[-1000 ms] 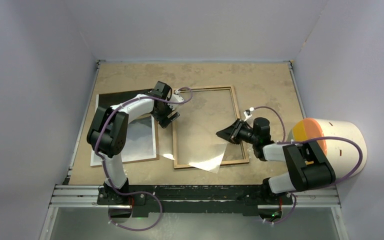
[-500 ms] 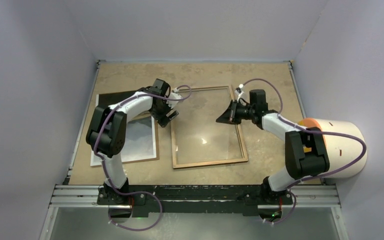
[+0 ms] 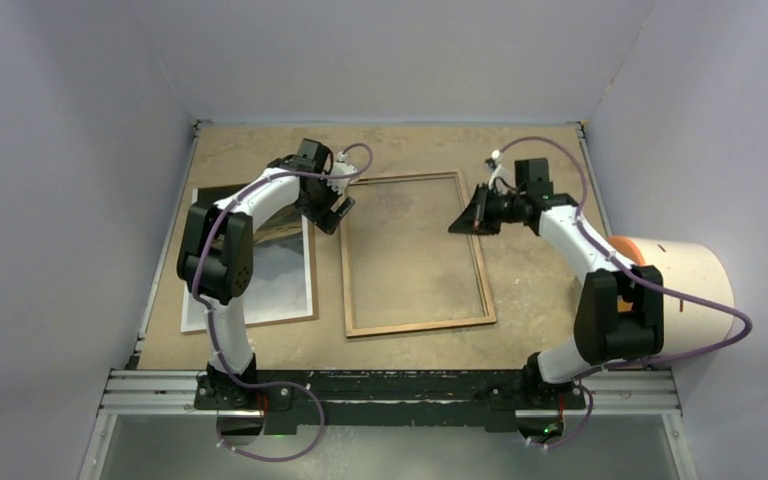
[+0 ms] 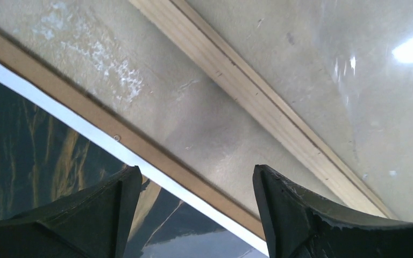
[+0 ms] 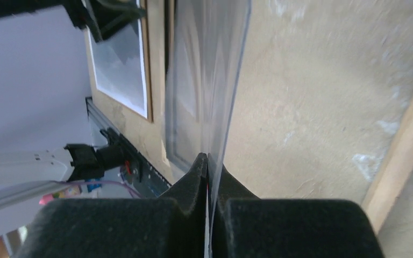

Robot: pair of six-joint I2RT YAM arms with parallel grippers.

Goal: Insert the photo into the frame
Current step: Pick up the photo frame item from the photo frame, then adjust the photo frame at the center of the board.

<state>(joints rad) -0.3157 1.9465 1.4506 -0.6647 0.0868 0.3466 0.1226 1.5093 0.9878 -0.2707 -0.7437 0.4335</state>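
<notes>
The table point(image 3: 400, 150) is a tan board, mottled with paler patches, that runs from a metal rail point(image 3: 390, 385) at its near edge back to the far wall. Two flat things lie directly on it. Near the middle is the frame point(image 3: 420, 327), flat and light-wood side up, with the table's mottling showing inside its narrow rim. Just beside it on the left, apart from it, lies a brown backing board point(image 3: 312, 275) (largely covered by the white-bordered photo point(image 3: 260, 285), so only its right and near edges show).
</notes>
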